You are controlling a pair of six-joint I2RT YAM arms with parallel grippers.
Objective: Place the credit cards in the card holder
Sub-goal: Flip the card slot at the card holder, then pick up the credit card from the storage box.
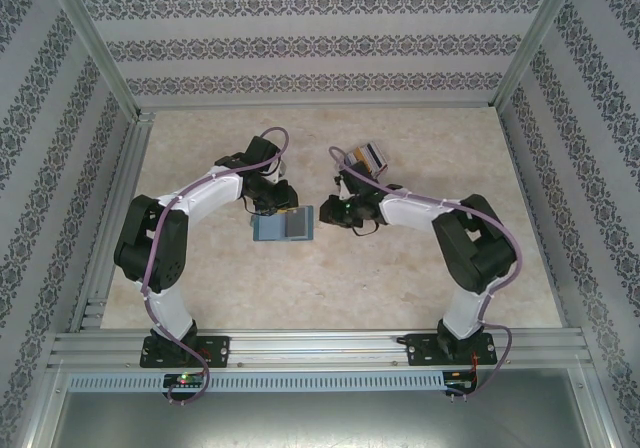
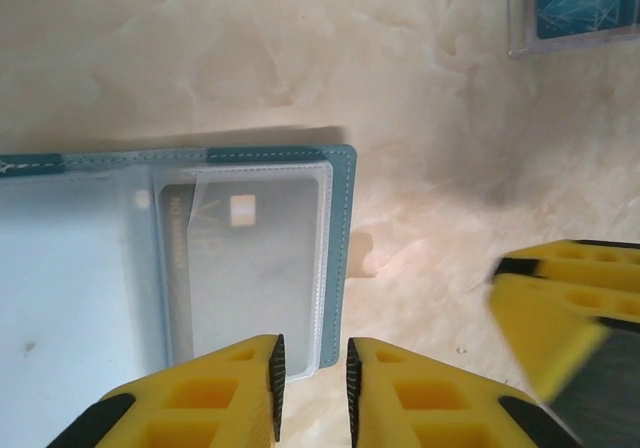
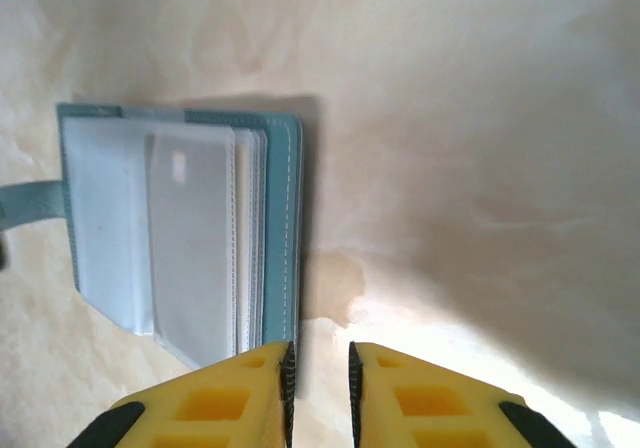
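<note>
The teal card holder [image 1: 285, 225] lies open on the table, its clear sleeves facing up. A grey card [image 2: 250, 268] sits inside the top sleeve of the card holder [image 2: 90, 268]. My left gripper [image 2: 312, 353] hovers at the holder's near right corner, its jaws a narrow gap apart with the holder's edge visible between them. My right gripper [image 3: 320, 358] stands just off the edge of the card holder [image 3: 282, 228], also slightly open and holding nothing. The remaining credit cards [image 1: 366, 155] lie fanned farther back, a blue one [image 2: 580, 3] on top.
A yellow finger [image 2: 560, 308] of the right gripper is close to the right of my left gripper. Metal frame rails [image 1: 320, 346] and patterned walls enclose the beige table [image 1: 420, 268].
</note>
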